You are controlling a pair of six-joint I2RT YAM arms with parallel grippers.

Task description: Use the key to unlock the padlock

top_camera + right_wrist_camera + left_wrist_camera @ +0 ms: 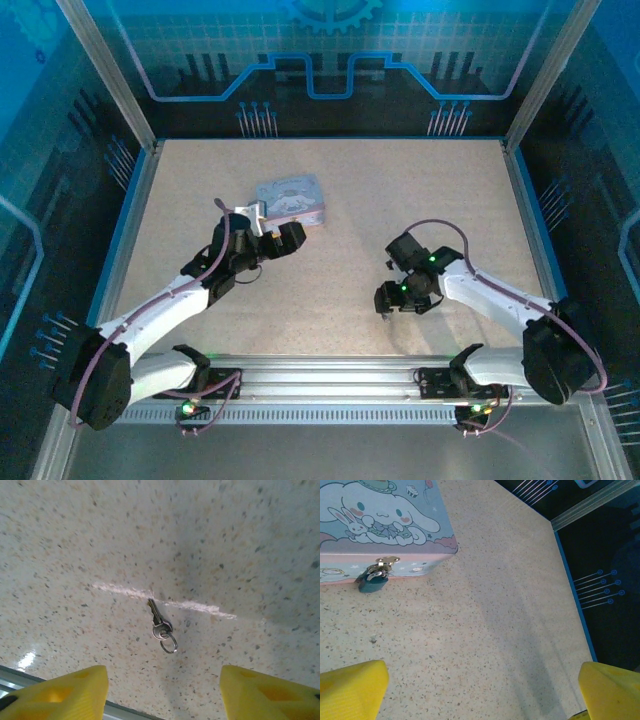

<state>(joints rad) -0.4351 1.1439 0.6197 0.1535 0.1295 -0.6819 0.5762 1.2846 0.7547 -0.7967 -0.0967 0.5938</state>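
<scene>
**Key loose ahead of the right fingers; padlock on the tin box, off to one side of the left fingers**

The key lies flat on the speckled worktop, right of its middle and nearer the near edge than the far one. Seen from the right wrist, its blade points away from the fingers and its tip meets a pale scratch in the surface. Its round head carries a small split ring, which lies on the side toward the fingers.

The right gripper has its yellow fingertips standing apart with nothing pinched. The key sits just beyond them, roughly in line with the middle of the gap and untouched, with bare worktop between. A strip of metal rail along the near edge shows beside one fingertip.

The padlock, small with a dark blue-green body, hangs by its shackle from a brass hasp on the side wall of the tin box. Its body rests low against the foot of that wall. The box, its lid printed with a white long-eared cartoon dog and a rabbit, stands left of the worktop's middle, toward the far edge.

The left gripper is spread wide and empty, its fingertips at the two lower corners of the left wrist view. The padlock lies ahead of the fingertip on that view's left side, out of line with the gap. From overhead, this gripper is just beside the box's near side.
</scene>
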